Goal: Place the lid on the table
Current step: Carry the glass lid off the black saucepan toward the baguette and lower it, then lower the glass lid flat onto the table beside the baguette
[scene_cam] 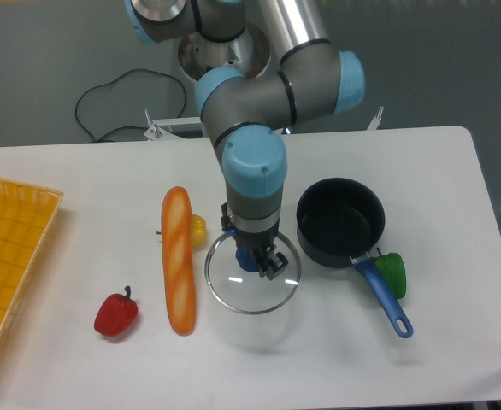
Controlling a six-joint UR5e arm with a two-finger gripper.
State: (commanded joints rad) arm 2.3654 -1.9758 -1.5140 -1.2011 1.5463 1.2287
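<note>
The lid [252,287] is a clear glass disc with a thin metal rim and a blue centre knob. It hangs level a little above the white table [319,359], its shadow lying below it. My gripper [255,261] points straight down and is shut on the lid's knob, which its fingers mostly hide. The lid now sits between the baguette and the dark saucepan [340,222], clear of the pan's rim.
A baguette [179,260] lies left of the lid with a small yellow fruit [197,230] behind it. A red pepper [115,313] sits front left, a green pepper [392,272] by the saucepan's blue handle [386,301]. A yellow mesh tray [7,256] occupies the left edge.
</note>
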